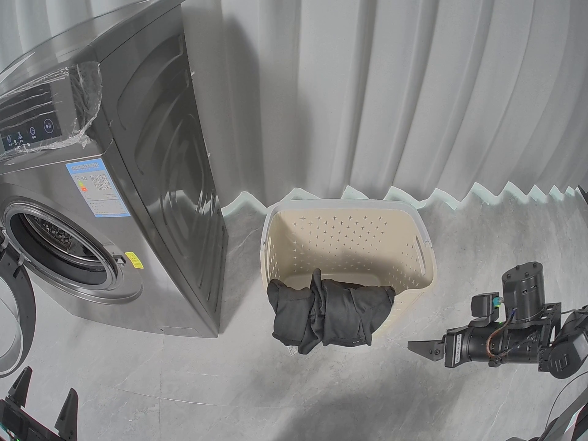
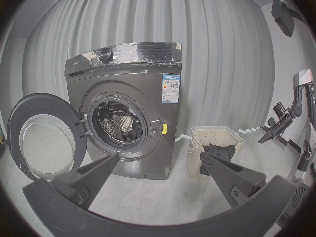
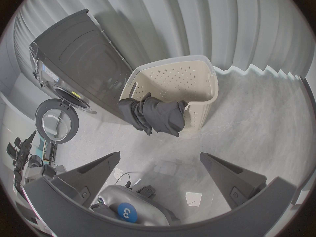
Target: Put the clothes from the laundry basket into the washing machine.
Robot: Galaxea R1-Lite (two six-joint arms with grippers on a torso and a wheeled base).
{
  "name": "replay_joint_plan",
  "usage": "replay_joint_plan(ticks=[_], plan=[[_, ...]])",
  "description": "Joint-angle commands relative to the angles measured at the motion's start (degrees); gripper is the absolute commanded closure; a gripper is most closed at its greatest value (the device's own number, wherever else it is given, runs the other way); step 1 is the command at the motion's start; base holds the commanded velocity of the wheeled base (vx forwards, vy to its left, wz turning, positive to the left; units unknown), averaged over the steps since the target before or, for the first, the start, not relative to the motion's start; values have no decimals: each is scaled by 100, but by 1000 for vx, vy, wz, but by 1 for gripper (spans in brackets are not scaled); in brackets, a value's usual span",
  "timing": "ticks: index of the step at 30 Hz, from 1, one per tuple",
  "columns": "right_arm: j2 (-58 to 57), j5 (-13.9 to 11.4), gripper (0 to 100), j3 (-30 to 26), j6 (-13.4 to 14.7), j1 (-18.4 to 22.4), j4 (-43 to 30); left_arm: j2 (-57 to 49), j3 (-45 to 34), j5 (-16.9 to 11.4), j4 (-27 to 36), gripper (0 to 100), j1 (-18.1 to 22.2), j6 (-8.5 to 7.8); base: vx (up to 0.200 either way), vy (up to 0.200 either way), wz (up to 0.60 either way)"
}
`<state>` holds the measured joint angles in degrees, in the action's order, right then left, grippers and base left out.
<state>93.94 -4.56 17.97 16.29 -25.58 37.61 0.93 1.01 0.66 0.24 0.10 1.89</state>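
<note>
The washing machine (image 1: 153, 173) stands on the left of the scene. Its round door (image 2: 46, 137) is swung wide open to the left, and the drum (image 2: 121, 124) is exposed. Something dark lies low inside the drum, but we cannot tell what it is.

As for writing, a blue-and-white label (image 2: 171, 88) is stuck on the upper right of the machine's front, carrying coloured bars and a square code. Its print is too small for us to read. A small yellow sticker (image 1: 134, 260) sits just right of the door opening. The control panel (image 1: 37, 120) along the top front shows lit touch icons under crinkled clear film. A round knob (image 2: 106, 54) sits at the panel's left end.

The laundry basket (image 1: 422, 258), cream with star-shaped holes, stands on the floor (image 1: 214, 387) just right of the machine and close to the white curtain (image 1: 398, 81). The clothes (image 1: 331, 313), a dark grey bundle, hang over the basket's near rim. Part of the bundle is inside the basket, and most of it droops down the outer wall on the near left.

The left end effector (image 1: 48, 384) sits at the near left, in front of the open door. In the left wrist view we see its fingers (image 2: 98, 171) spread wide with nothing between them. The right end effector (image 1: 429, 349) hangs above the floor on the near right of the basket, pointing left toward it and apart from it. The right wrist view shows its fingers (image 3: 230, 178) spread wide as well, holding nothing, with the basket and the clothes beyond them.
</note>
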Motion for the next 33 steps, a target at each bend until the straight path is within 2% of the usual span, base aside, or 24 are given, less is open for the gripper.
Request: replay_joint_plan(ticks=[1, 11, 16, 24, 28, 29, 33], plan=[[643, -1, 0, 14, 15, -132, 238, -93, -92, -4, 2, 0, -1, 4, 0, 0, 0], [1162, 25, 0, 260, 76, -378, 449, -93, -92, -4, 2, 0, -1, 4, 0, 0, 0], [1496, 386, 0, 532, 235, -510, 449, -93, -92, -4, 2, 0, -1, 4, 0, 0, 0], [2023, 421, 0, 1033, 349, -624, 458, -93, -92, -4, 2, 0, -1, 4, 0, 0, 0], [2260, 544, 0, 1191, 349, -624, 493, -93, -92, -4, 2, 0, -1, 4, 0, 0, 0], [2480, 623, 0, 1279, 340, -624, 643, -93, -92, -4, 2, 0, -1, 4, 0, 0, 0], [2858, 676, 0, 1437, 323, -615, 1047, -93, -92, -4, 2, 0, -1, 13, 0, 0, 0]])
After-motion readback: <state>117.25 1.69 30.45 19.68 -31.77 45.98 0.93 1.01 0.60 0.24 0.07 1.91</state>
